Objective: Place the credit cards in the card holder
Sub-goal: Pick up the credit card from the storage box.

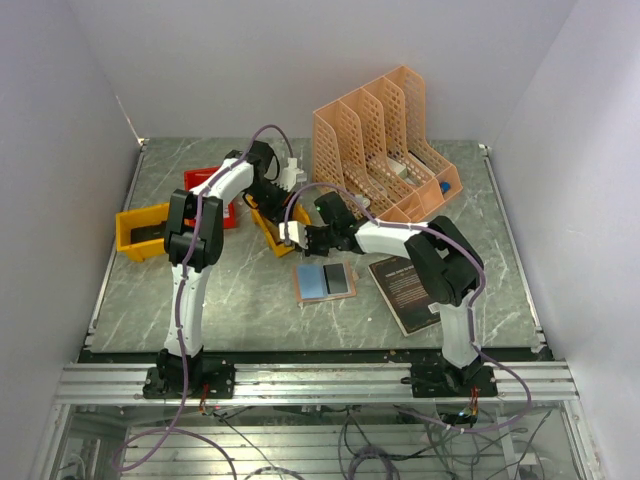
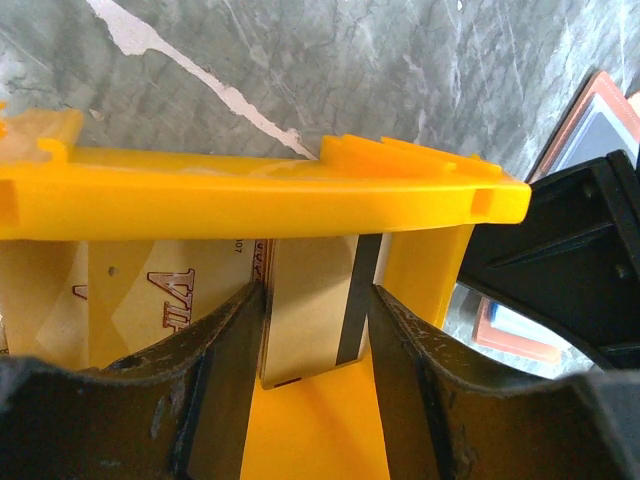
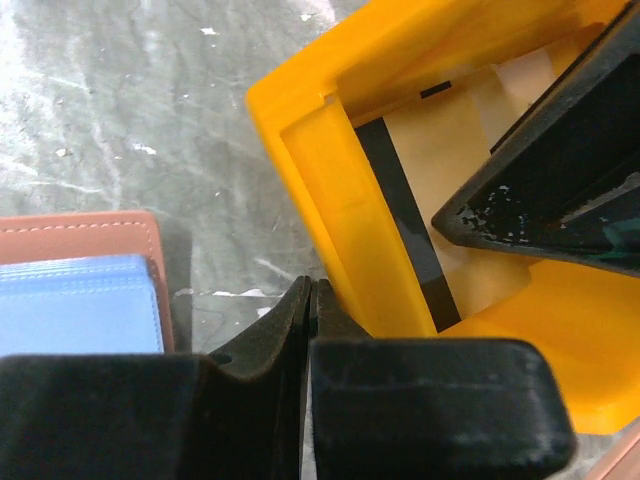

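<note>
A tan credit card (image 2: 305,310) with a dark stripe stands tilted inside the middle yellow bin (image 2: 250,195). My left gripper (image 2: 315,295) is half open and closing on it, a finger beyond each long edge. A second tan card (image 2: 150,290) with lettering lies flat beside it. The card holder (image 1: 325,282) lies open on the table, salmon outside and blue-grey inside, with a dark card on its right half. My right gripper (image 3: 312,290) is shut with nothing in it. It sits just outside the bin's wall (image 3: 340,200), between the bin and the card holder (image 3: 100,245).
A peach lattice file organizer (image 1: 385,145) stands at the back right. A black book (image 1: 405,290) lies to the right of the card holder. A red bin (image 1: 205,185) and another yellow bin (image 1: 145,232) sit to the left. The two grippers are close together at the middle bin (image 1: 275,232).
</note>
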Action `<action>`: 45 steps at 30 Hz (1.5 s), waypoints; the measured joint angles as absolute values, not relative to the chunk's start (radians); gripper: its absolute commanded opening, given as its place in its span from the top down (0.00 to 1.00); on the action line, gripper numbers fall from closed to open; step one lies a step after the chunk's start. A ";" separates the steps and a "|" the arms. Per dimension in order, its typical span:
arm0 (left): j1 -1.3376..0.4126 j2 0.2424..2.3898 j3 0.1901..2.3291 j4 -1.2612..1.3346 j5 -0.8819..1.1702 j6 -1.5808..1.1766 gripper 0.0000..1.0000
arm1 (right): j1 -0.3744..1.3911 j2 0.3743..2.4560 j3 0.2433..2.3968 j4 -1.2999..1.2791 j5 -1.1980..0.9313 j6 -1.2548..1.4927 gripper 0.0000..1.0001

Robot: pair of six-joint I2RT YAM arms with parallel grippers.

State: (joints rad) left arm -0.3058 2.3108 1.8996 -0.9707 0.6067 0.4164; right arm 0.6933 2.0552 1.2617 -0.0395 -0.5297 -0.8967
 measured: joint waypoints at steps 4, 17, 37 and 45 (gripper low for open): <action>-0.303 2.311 1.900 -0.970 0.612 0.423 0.46 | 0.703 2.063 1.268 -0.014 -0.492 -0.863 1.00; -0.280 2.310 1.900 -0.965 0.628 0.453 0.59 | 0.714 2.080 1.291 0.008 -0.445 -0.774 1.00; -0.287 2.249 1.880 -1.008 0.746 0.429 0.60 | 0.714 2.088 1.291 0.040 -0.430 -0.756 1.00; -0.291 2.254 1.877 -1.007 0.715 0.403 0.57 | 0.714 2.090 1.291 0.047 -0.430 -0.754 1.00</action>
